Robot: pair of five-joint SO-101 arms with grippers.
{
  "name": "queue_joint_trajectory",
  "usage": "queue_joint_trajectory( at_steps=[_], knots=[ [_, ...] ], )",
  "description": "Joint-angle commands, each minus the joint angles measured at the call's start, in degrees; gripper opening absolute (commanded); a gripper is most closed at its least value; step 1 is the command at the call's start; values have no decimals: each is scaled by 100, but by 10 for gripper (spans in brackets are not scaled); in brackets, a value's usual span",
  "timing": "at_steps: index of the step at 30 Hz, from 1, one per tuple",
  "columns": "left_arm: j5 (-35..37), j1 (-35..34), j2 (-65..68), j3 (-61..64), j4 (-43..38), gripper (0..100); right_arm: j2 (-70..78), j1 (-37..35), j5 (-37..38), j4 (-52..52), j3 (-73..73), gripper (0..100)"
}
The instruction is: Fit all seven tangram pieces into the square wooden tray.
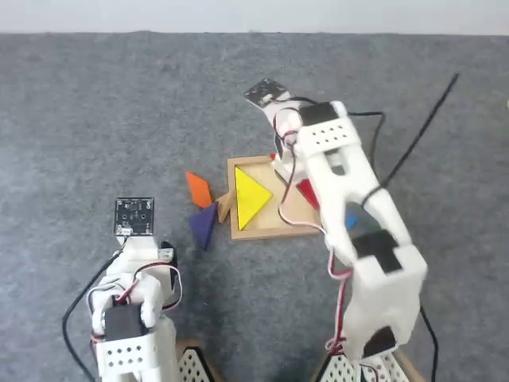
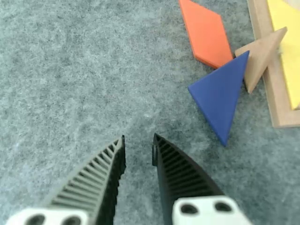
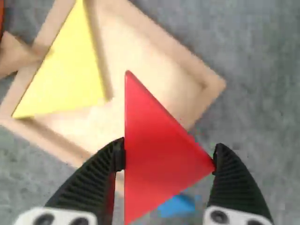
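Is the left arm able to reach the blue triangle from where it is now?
Probably yes: only bare carpet lies between the left gripper and the blue triangle, and its fingers hold nothing.

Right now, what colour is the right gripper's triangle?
The triangle is red; right wrist view shows it best.

Robotics lab: grey felt mat (image 1: 95,119), two arms (image 1: 354,215) (image 1: 131,318).

In the high view, the right side of the square wooden tray (image 1: 270,232) and most of the red triangular piece (image 1: 306,192) are covered by the right arm (image 1: 350,191). In the left wrist view, the tray and the yellow triangular piece (image 2: 290,70) are cut off by the picture's edge. In the right wrist view, a small blue piece (image 3: 177,205) is largely hidden under the red piece, and its shape cannot be told.
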Motion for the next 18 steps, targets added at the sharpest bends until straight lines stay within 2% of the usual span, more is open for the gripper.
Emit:
queue_joint_trajectory(
  at_steps=[1, 3, 12, 18],
  knots=[
    [-9, -35, -114, -75, 18, 93, 400, -119, 88, -57, -932, 187],
    [-9, -35, -114, -75, 18, 93, 664, -163, -422, -48, -1169, 187],
    [-9, -35, -114, -75, 18, 93, 892, -180, -3868, -110, -1459, 188],
    [-9, -26, -114, -75, 18, 93, 901, -303, -7648, -374, -1459, 191]
  ],
)
